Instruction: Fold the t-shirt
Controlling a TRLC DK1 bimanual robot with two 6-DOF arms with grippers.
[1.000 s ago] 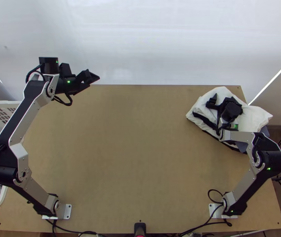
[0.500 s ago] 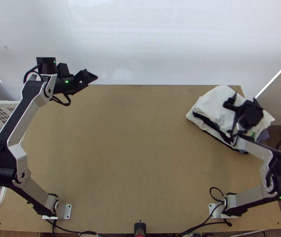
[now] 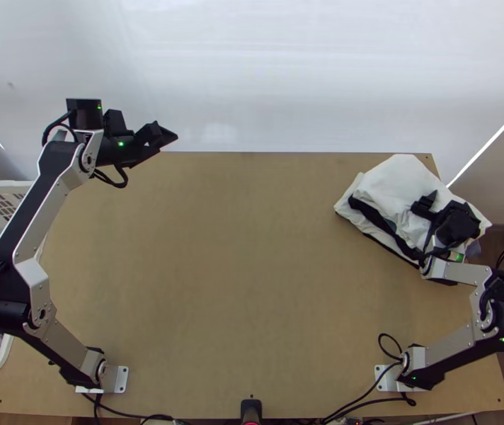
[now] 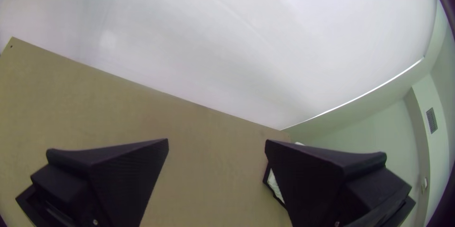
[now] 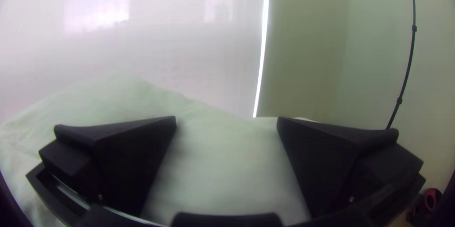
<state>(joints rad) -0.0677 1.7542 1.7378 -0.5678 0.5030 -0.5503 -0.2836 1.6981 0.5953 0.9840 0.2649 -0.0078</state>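
Left gripper (image 4: 216, 140), right gripper (image 5: 226, 117): fingers wide apart, empty. White t-shirt (image 3: 393, 185) folded beneath right's fingers; folding looks done, perhaps tidying left.

Matt wooden table (image 3: 252, 283); soft, rumpled white cloth (image 3: 397, 180).

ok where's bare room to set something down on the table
The table is bare between the left arm and the cloth pile, up to its far edge; it's crowded at right, with the right gripper over the cloth pile.
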